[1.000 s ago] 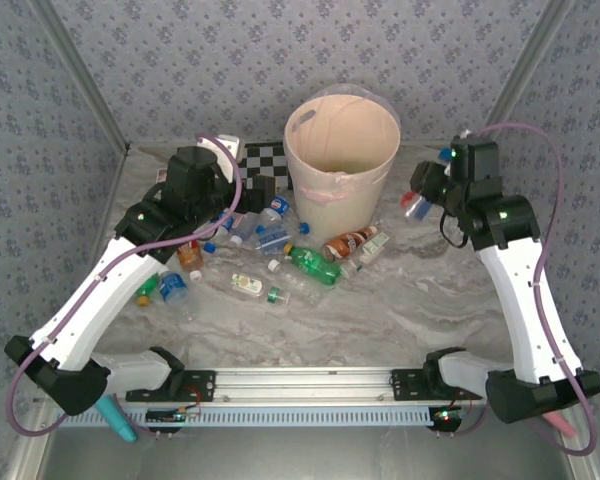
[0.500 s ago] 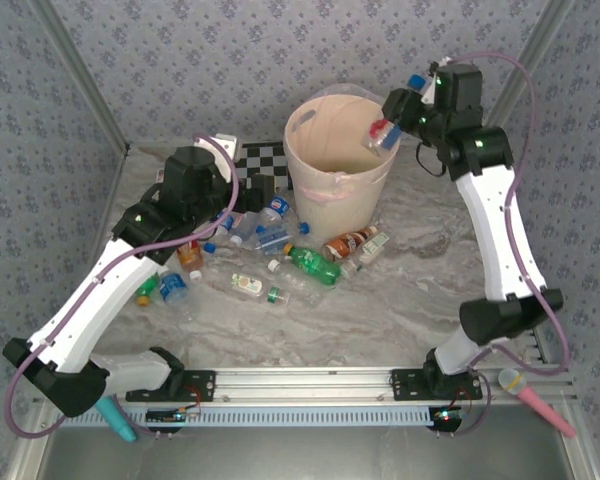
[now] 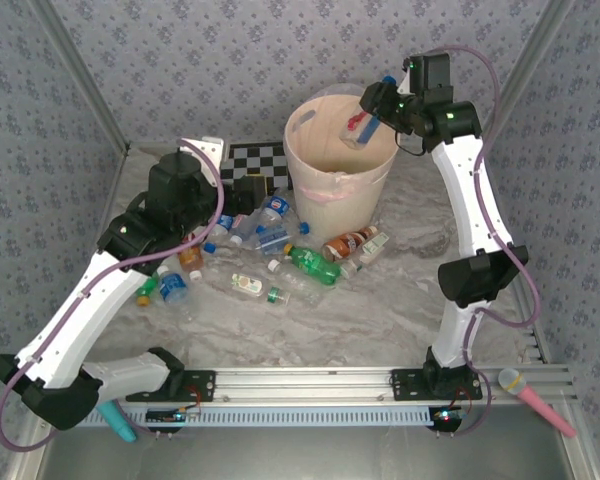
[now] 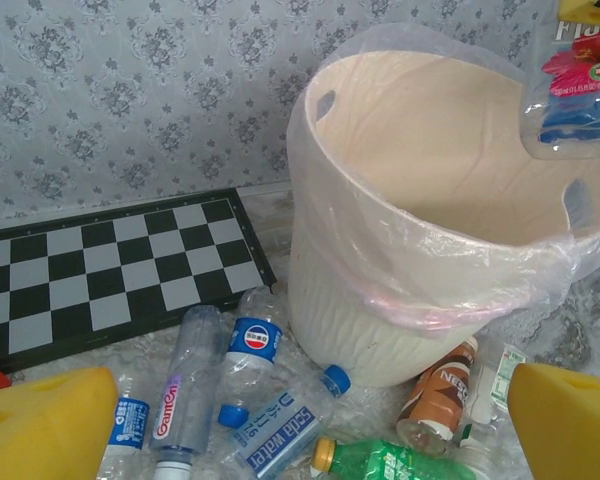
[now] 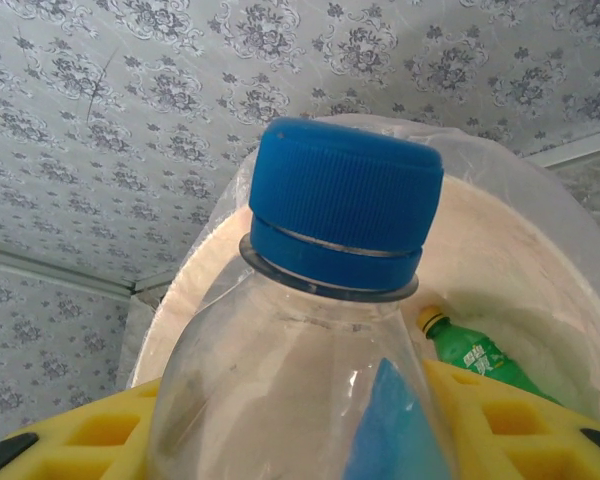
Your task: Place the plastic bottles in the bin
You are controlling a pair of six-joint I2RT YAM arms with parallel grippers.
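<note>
Held item: one clear plastic bottle (image 3: 360, 127) with a blue cap and a red and blue label. It is pinched between the yellow pads (image 5: 510, 420) of the right hand (image 3: 373, 112), tilted, cap end towards the wrist. It hangs over the mouth of the bin (image 3: 330, 205), near the far right part of the rim, clear of the bin wall.

Bin: upright on the tabletop (image 3: 410, 300), with a clear liner folded over its rim. One green bottle (image 5: 475, 360) lies inside at the bottom.

Remaining bottles (image 3: 270, 235): scattered on the tabletop to the left of and in front of the bin. A brown-orange labelled bottle (image 3: 352, 242) lies just beside the bin's base. A green bottle (image 3: 315, 265) lies near it, towards the arms. Several clear, blue-capped bottles lie between the bin and the left arm.

Left hand (image 3: 252, 190): spread wide, its yellow fingers (image 4: 565, 415) grasping nothing. It hovers high over the loose bottles and faces the bin.

Other: a black and white checkerboard (image 3: 255, 158) lies flat behind the bottles, left of the bin.
</note>
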